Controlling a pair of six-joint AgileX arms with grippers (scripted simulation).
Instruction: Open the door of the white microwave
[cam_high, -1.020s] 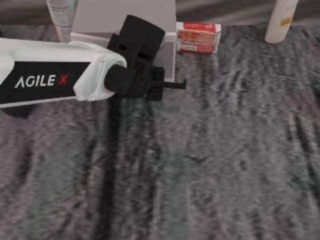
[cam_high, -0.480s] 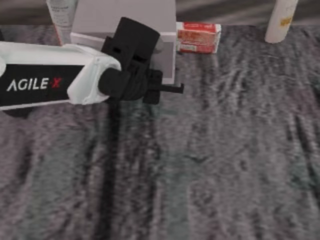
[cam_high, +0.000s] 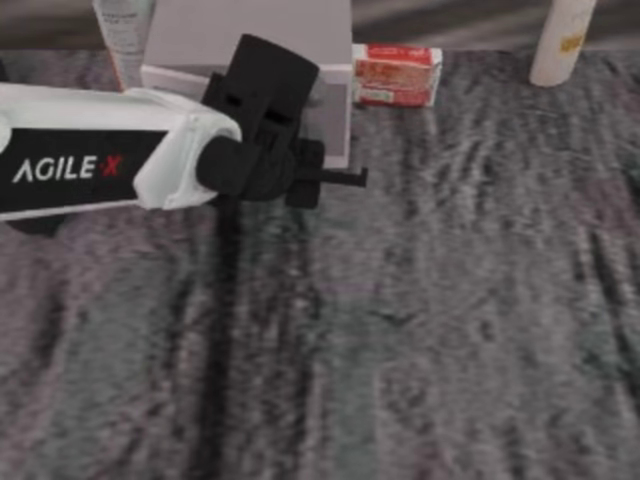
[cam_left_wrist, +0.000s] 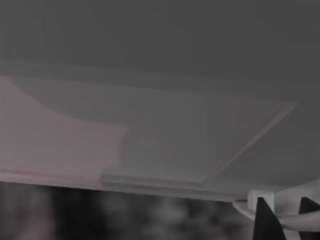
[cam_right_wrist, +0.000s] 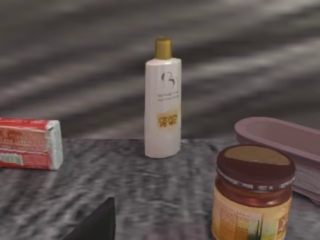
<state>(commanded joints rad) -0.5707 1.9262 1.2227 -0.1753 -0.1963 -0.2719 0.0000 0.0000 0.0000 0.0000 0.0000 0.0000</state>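
The white microwave (cam_high: 250, 30) stands at the table's back, left of centre. My left arm reaches in from the left, and my left gripper (cam_high: 335, 176) sits at the microwave's front right corner. In the left wrist view the door (cam_left_wrist: 150, 135) and its greyish window fill the picture from very close. Two black fingertips (cam_left_wrist: 265, 222) stand either side of the door's white handle (cam_left_wrist: 260, 199), shut on it. My right arm is out of the top view. My right gripper (cam_right_wrist: 100, 225) shows only as a dark wedge.
A red-and-white carton (cam_high: 397, 75) lies just right of the microwave. A white bottle (cam_high: 562, 40) stands at the back right, and a pale tube (cam_high: 125, 35) at the microwave's left. The right wrist view shows a brown-lidded jar (cam_right_wrist: 254, 195) and a purple basin (cam_right_wrist: 285, 140).
A second ago my left gripper stood slightly farther right and nearer the back. It shifted left and toward the table's front while on the handle. It has held still for the last half second.
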